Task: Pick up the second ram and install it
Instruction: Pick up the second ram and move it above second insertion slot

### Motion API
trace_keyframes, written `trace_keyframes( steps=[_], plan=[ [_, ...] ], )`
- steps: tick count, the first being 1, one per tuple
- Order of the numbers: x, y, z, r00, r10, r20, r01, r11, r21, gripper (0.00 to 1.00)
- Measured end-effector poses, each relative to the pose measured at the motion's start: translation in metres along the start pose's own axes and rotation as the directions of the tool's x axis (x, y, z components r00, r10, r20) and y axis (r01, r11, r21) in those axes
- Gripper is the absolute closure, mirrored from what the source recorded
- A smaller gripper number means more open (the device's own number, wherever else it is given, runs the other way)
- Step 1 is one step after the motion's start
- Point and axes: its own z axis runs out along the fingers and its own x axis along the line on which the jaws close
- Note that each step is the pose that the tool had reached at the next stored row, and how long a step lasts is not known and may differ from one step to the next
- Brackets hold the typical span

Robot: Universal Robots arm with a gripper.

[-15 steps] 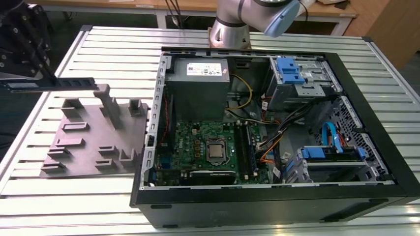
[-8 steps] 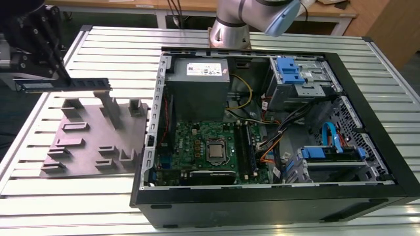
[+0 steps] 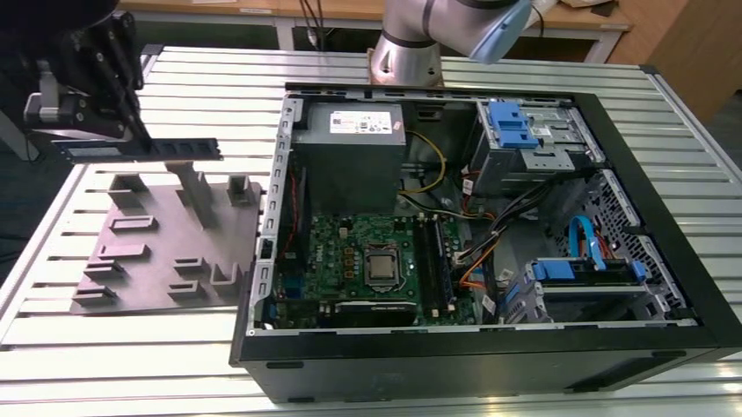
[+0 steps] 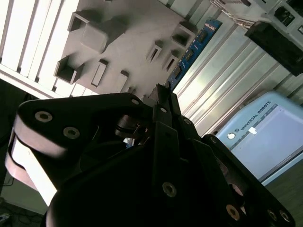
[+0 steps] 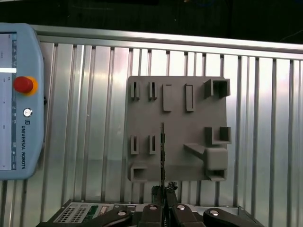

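While the hand (image 3: 102, 137) pinches the second ram (image 3: 174, 148) above the grey fixture plate (image 3: 151, 252), at ten o'clock from the open computer case (image 3: 464, 358), the stick looks light, stiff and fragile, safest gripped across its faces, clear of contacts.

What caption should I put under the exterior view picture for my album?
The gripper holds the second ram level above the grey fixture plate, beside the open computer case.
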Motion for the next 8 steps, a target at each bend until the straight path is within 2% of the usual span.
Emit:
trace_keyframes(
  steps=[8],
  plan=[
    [0.0006, -0.0192, -0.0005, 1.0000, 0.000, 0.0001, 0.000, 1.0000, -0.0007, 0.86]
  ],
)
